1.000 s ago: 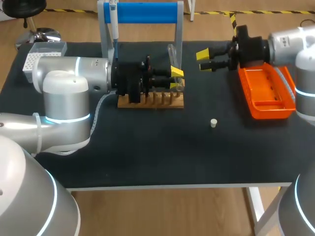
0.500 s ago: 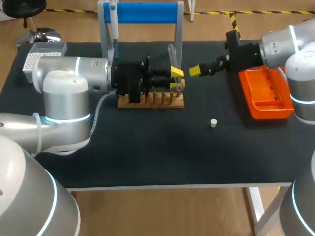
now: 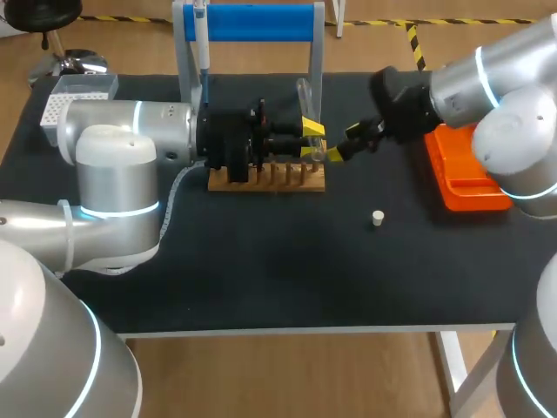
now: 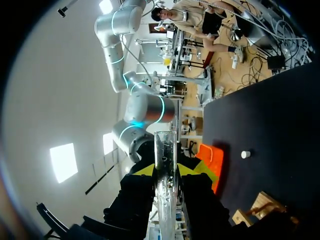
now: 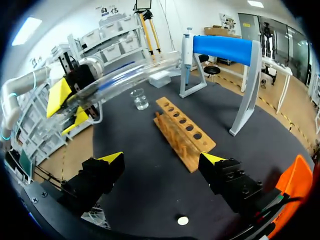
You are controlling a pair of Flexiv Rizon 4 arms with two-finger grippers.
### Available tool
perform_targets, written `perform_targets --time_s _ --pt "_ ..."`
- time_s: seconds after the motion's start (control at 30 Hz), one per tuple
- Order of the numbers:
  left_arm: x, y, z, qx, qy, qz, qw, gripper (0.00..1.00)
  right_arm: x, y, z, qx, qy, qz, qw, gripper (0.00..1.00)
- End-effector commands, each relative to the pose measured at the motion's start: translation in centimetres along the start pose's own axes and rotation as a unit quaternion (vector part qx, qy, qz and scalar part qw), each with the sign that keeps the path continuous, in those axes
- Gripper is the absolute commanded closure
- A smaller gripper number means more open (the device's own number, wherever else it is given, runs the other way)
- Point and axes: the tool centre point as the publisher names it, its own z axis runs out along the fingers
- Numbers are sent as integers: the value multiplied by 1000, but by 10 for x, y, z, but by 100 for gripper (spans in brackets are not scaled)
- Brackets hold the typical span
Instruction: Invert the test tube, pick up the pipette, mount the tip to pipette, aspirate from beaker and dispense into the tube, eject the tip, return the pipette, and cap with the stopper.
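Left claw (image 4: 169, 169) grasping clear cylindrical test tube (image 4: 164, 147), seemingly glass, right claw (image 5: 162, 161) released, facing holed wooden rack (image 5: 182, 131)

No print, number or sign is legible on the test tube (image 3: 305, 100), pipette (image 3: 200, 35) or tip box (image 3: 83, 87).

Part of test tube (image 4: 164, 150) lost behind fingers of my left gripper (image 4: 167, 169); left arm (image 3: 130, 131) covers much of rack (image 3: 280, 179) in head view.

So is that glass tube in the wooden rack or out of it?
Out. The left tool grips the tube in the air, apart from the rack, whose visible holes are empty.
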Motion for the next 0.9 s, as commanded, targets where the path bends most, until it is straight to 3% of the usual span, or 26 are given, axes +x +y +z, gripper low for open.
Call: perform_targets --time_s 0.03,0.2,0.43,0.9 --pt "-1 0 0 0 1 0 1000 100 -11 -6 17 -22 -8 1 1000 0" --pt "-1 0 0 0 1 0 1000 100 -20 -4 23 -58 6 -6 998 0" --pt "-1 0 0 0 1 0 1000 100 -23 1 33 -66 -12 -47 997 0" --pt "-1 0 0 0 1 0 1000 100 -26 -9 51 -90 -40 -52 994 0"
